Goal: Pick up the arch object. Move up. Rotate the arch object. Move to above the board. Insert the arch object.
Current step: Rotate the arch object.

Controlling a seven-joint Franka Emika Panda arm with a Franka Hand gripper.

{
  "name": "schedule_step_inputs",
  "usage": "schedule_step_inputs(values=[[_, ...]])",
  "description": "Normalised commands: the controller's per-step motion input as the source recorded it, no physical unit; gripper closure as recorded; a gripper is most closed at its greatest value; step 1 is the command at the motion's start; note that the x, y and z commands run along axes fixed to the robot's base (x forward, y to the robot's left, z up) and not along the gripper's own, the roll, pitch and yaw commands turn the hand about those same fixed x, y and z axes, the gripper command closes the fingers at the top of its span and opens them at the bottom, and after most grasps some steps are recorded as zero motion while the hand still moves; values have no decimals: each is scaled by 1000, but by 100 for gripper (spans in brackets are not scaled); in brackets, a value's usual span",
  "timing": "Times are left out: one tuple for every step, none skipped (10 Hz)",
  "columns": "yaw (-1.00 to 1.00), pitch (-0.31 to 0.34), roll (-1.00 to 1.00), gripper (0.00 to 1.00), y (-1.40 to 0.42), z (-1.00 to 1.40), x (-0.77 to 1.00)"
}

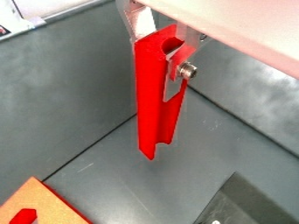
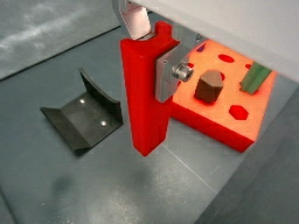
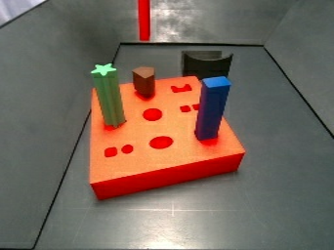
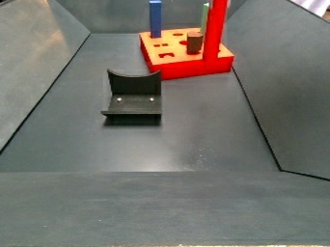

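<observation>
My gripper is shut on the arch object, a tall, slim bright-red bar that hangs upright from the silver fingers. In a wrist view the gripper holds the bar above the grey floor, between the fixture and the board. The board, a thick red-orange block with shaped holes, also shows in both side views. The bar shows near the top of both side views; the gripper itself is out of frame there.
A green star peg, a brown peg and a blue square pillar stand in the board. The dark fixture stands on the floor beside the board. Sloped grey walls ring the floor.
</observation>
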Motion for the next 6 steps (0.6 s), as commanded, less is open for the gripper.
schedule_step_inputs(values=[[-61,-32,-200,100,13,-1000,22],[-44,-49,-151,100,17,-1000,22],[-39,-56,-142,100,18,-1000,23],[-34,-59,-143,100,19,-1000,28],[-32,-59,-144,100,18,-950,35],[-32,-54,-144,100,16,-805,33]])
